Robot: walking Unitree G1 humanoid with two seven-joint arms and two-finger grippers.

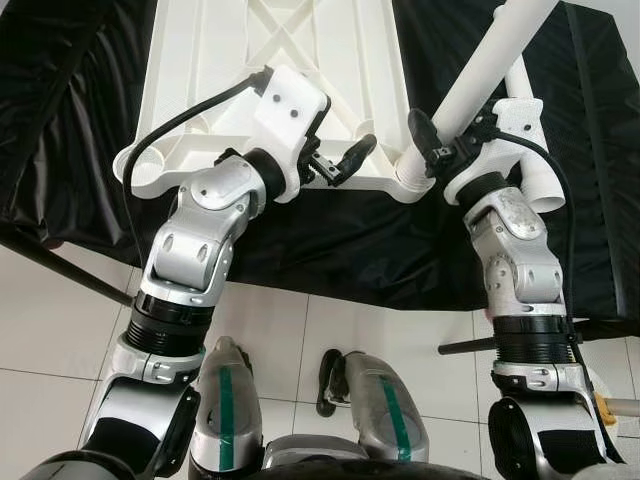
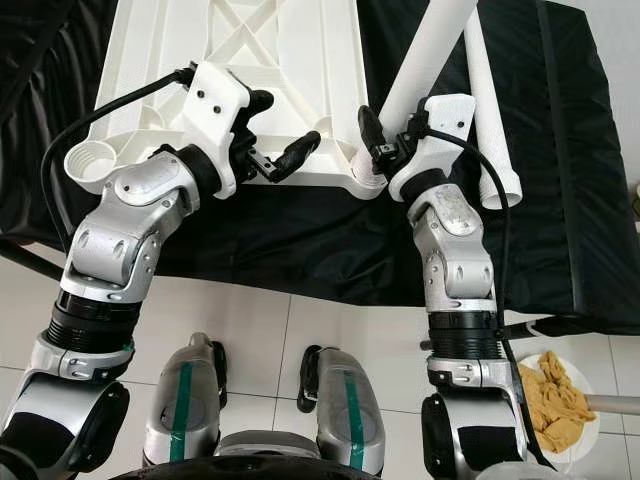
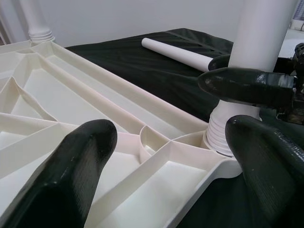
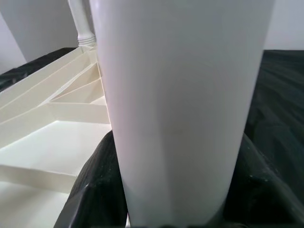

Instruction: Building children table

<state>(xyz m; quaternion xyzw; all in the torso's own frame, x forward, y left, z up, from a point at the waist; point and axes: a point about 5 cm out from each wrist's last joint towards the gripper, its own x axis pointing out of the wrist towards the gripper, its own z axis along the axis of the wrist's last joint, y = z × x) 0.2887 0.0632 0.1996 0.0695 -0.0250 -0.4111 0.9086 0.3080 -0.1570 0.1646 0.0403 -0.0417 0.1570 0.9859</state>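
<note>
A white plastic tabletop (image 1: 300, 60) lies upside down on a black cloth. My right gripper (image 1: 450, 130) is shut on a white leg tube (image 1: 490, 60), whose threaded end sits in the near right corner socket (image 1: 412, 175). My left gripper (image 1: 340, 165) stands open over the tabletop's near edge, just left of that socket, with nothing between its fingers (image 3: 71, 175). A second leg (image 3: 35, 19) stands in a far corner. A loose leg (image 2: 490, 120) lies on the cloth to the right. The near left corner socket (image 2: 85, 160) is empty.
The black cloth (image 1: 330, 250) covers a raised table ending just before my feet, with white tile floor (image 1: 60, 330) below. A dark bar (image 1: 60, 265) runs across the floor at left. A white dish with a yellow rag (image 2: 555, 400) sits at lower right.
</note>
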